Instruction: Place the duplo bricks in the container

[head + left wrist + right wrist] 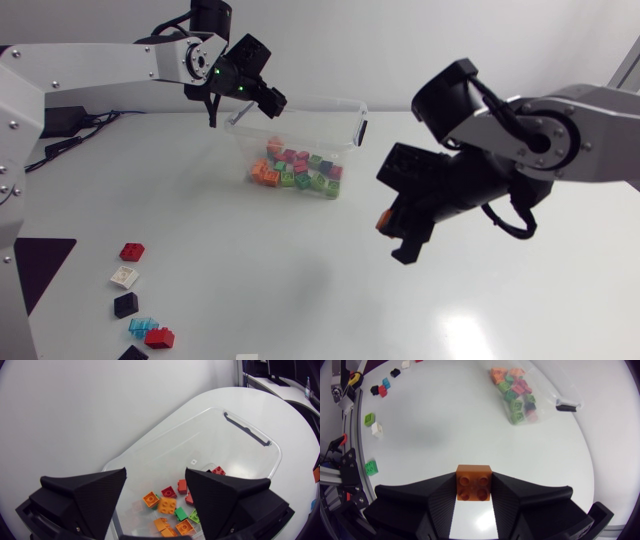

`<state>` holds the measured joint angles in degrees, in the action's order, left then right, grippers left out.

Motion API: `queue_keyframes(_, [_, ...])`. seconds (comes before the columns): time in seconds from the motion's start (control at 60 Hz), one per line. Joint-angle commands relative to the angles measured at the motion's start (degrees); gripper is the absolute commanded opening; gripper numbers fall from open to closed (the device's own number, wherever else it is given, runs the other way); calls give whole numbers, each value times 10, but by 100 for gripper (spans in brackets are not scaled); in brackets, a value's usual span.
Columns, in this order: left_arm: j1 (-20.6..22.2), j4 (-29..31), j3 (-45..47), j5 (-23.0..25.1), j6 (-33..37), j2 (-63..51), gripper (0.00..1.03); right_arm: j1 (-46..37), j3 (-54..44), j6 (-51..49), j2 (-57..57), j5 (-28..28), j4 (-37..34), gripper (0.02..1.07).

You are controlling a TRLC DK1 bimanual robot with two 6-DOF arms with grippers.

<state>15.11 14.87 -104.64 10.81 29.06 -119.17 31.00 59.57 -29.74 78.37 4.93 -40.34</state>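
R gripper (pixel 473 491) clamps 1 orange brick (pixel 474 480) btwn its fingers (pixel 435 505); L gripper (pixel 155 471) open, empty, container (pixel 215 435) w/ loose bricks (pixel 166 505) right under it

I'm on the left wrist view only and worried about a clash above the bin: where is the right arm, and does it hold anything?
Observer: The right pincer is shut on an orange brick, over bare table, apart from the container.
Operator: Any bricks outside the container that I can't see?
Observer: Yes, several loose bricks lie on the table on the left arm's side, far from the container.
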Motion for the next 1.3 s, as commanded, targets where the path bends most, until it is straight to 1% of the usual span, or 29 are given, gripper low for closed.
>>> queue_keyframes(0.0, [-12,6,35,4,-14,54,100,-3,46,18,24,9,-5,33])
queue_keyframes(0.2, [-18,-4,151,5,14,171,100,-10,130,33,74,24,11,33])
queue_keyframes(0.267, [-21,-4,186,13,18,214,100,-13,156,39,93,26,21,33])
queue_keyframes(0.55, [-18,0,342,30,76,365,100,-30,259,58,177,43,63,33])
queue_keyframes(0.667, [-18,4,398,52,93,409,100,-38,303,65,216,44,80,33])
queue_keyframes(0.85, [-18,12,468,70,128,454,100,-54,375,80,286,54,97,33])
queue_keyframes(0.95, [-18,24,498,82,154,475,100,-60,402,90,316,54,119,33])
queue_keyframes(1.117, [-10,61,535,102,199,510,100,-72,456,99,372,54,143,33])
queue_keyframes(1.217, [5,106,553,116,231,533,100,-78,517,99,421,50,143,33])
queue_keyframes(1.25, [13,120,561,116,241,540,100,-79,540,102,439,47,141,35])
queue_keyframes(1.267, [15,124,562,116,243,541,100,-80,550,104,448,45,139,37])
queue_keyframes(1.283, [23,138,567,117,253,548,100,-81,560,105,455,43,135,43])
